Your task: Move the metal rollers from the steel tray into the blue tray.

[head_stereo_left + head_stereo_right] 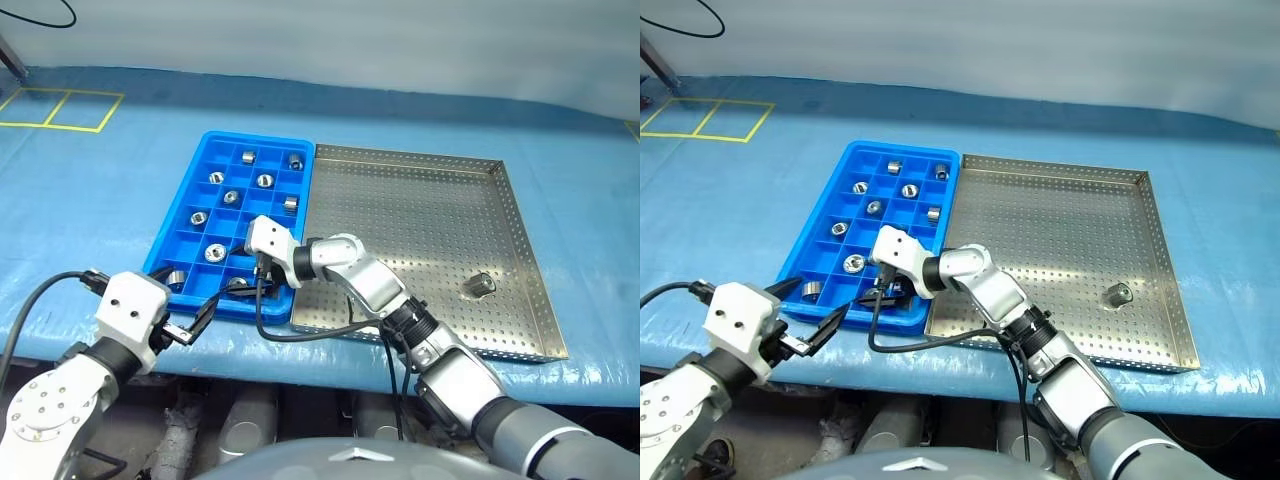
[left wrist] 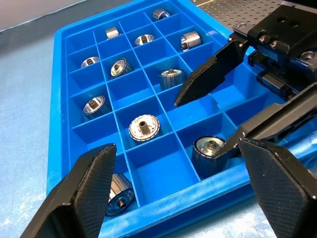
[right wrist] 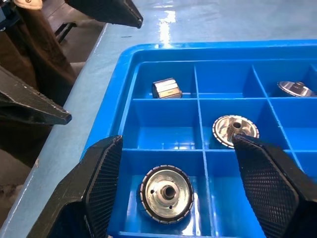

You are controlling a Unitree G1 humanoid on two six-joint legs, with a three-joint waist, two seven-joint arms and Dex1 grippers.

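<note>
Right pincer [image 1: 243,287] reaches across over the near end of the blue tray [image 1: 176,216], fingers spread apart, nothing pinched. In the right wrist view a roller [image 3: 166,194] lies flat in the near compartment right between the spread fingers, apart from both. Left pincer [image 1: 200,322] hovers just off the tray's near edge, above the table [image 1: 90,190], fingers spread wide, empty.

Blue tray sits on the table, long side touching the steel tray [image 1: 520,250] on the robot's right. About 11 metal rollers [image 2: 144,127] lie in separate compartments of the blue tray; exact count is hard to confirm since the right arm covers part of it. Some stand on end, some lie on their sides. 1 roller [image 1: 479,286] is left in the steel tray, near its right rim toward the near side, well apart from both pincers.
</note>
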